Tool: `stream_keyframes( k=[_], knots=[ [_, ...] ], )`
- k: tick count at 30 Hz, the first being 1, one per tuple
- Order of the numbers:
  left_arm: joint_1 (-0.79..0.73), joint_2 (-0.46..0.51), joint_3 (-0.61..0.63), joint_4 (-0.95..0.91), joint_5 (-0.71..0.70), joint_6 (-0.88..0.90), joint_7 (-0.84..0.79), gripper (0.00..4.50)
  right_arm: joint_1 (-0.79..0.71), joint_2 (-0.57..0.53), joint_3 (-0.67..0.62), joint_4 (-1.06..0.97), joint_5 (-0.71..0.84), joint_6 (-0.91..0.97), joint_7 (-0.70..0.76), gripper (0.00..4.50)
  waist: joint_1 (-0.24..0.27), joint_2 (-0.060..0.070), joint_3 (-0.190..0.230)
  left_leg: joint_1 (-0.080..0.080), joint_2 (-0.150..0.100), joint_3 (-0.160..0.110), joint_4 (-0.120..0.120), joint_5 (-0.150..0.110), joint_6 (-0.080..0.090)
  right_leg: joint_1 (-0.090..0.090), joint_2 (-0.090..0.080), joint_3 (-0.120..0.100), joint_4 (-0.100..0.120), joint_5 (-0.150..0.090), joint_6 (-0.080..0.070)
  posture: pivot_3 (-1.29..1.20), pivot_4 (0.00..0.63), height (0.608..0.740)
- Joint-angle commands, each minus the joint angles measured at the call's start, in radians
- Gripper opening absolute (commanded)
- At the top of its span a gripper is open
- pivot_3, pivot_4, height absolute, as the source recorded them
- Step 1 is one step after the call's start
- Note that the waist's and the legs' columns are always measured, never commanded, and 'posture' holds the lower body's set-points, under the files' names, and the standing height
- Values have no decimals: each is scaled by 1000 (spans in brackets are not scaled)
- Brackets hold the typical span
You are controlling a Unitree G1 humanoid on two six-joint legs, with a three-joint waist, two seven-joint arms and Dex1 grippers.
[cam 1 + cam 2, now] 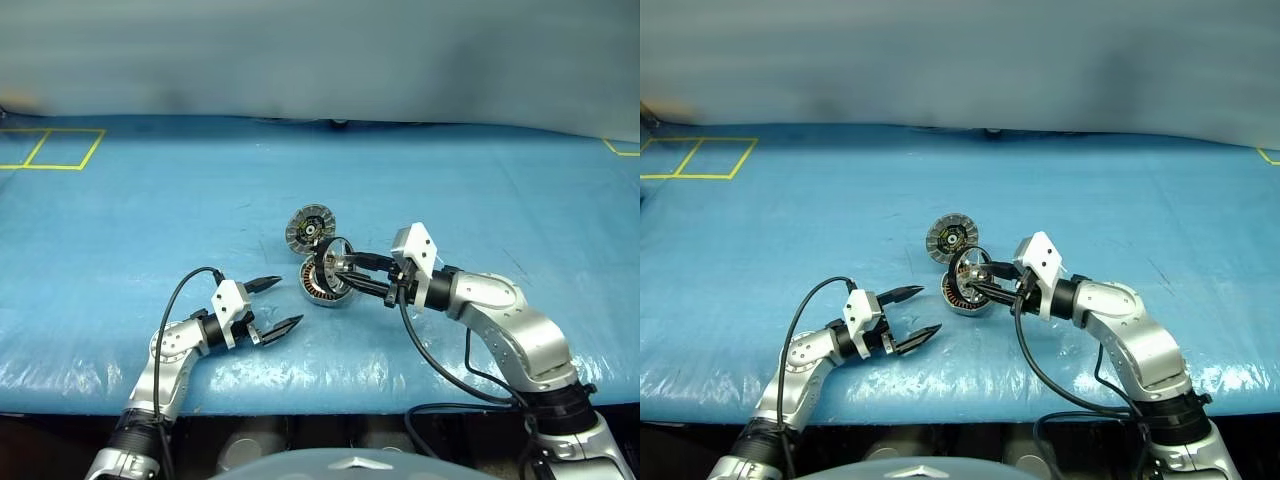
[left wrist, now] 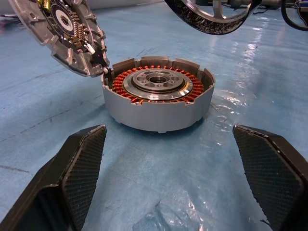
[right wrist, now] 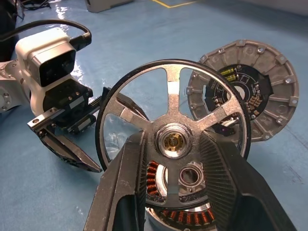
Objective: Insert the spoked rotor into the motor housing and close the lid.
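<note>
The spoked rotor (image 3: 173,96), dark-rimmed with silver spokes, hangs tilted just above the motor housing (image 2: 159,103), and my right gripper (image 1: 342,266) is shut on it across the hub. The grey housing sits on the blue table with its copper windings and silver hub exposed. Its lid (image 1: 309,228) stands swung open on the far side, ribbed face and dark centre showing. My left gripper (image 1: 290,301) is open, level, a short way left of the housing and pointing at it, holding nothing.
A blue plastic sheet (image 1: 150,210) covers the whole table. Yellow tape squares (image 1: 50,150) mark its far left corner. Black cables (image 1: 440,370) loop from both wrists near the front edge.
</note>
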Motion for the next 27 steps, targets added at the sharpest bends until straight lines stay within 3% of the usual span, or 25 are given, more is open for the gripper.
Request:
stream_keyframes(
  k=[1, 19, 27],
  knots=[
    [-15, -2, 15, 3, -9, -27, 2, 4500, -26, 5, 10, 48, -25, -51, 22, 1289, 1, 0, 0, 0, 0, 0, 0, 0, 0, 0, 0, 0, 0, 0, 0, 0, 150, 740],
    [-14, -9, 4, 24, 5, -57, 24, 4500, -74, -3, 49, 174, -120, -95, 47, 1289, -1, 0, 0, 0, 0, 1, 0, 0, 0, -1, 0, 2, 1, 0, 0, 0, 150, 740],
    [-10, -9, 3, 24, 7, -58, 32, 4500, -71, -4, 61, 162, -126, -90, 70, 3841, -2, 0, 0, 0, 0, 1, 0, 0, 0, -2, 0, 2, 1, 0, 0, 0, 150, 740]
  ],
)
